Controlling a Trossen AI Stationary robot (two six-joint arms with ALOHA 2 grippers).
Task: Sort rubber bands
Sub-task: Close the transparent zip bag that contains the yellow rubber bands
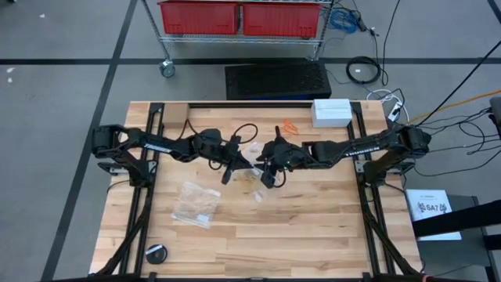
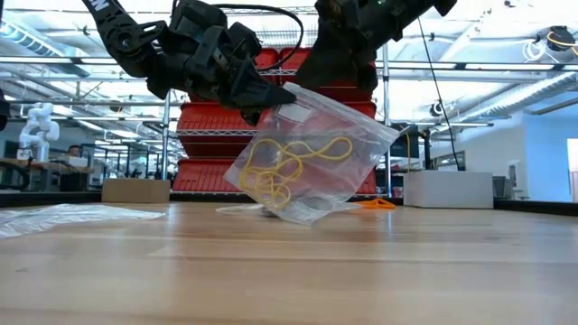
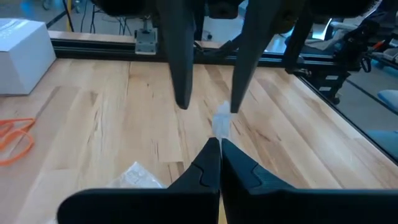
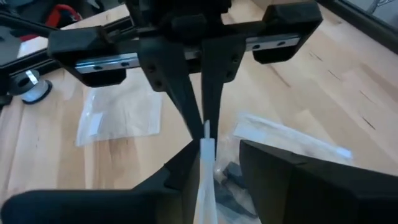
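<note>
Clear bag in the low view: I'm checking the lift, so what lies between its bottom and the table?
Nothing: in the low view the clear bag of yellow rubber bands, pinched by the left gripper, rests on the table.

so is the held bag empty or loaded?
Loaded. The clear bag, pinched at its top edge by the left hand, hangs with its bottom on the table, yellow rubber bands showing through it.

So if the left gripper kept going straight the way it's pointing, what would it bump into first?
Probably the right gripper. The left gripper, pinching the clear bag, points at its dark fingers close ahead, though depth is hard to judge.
</note>
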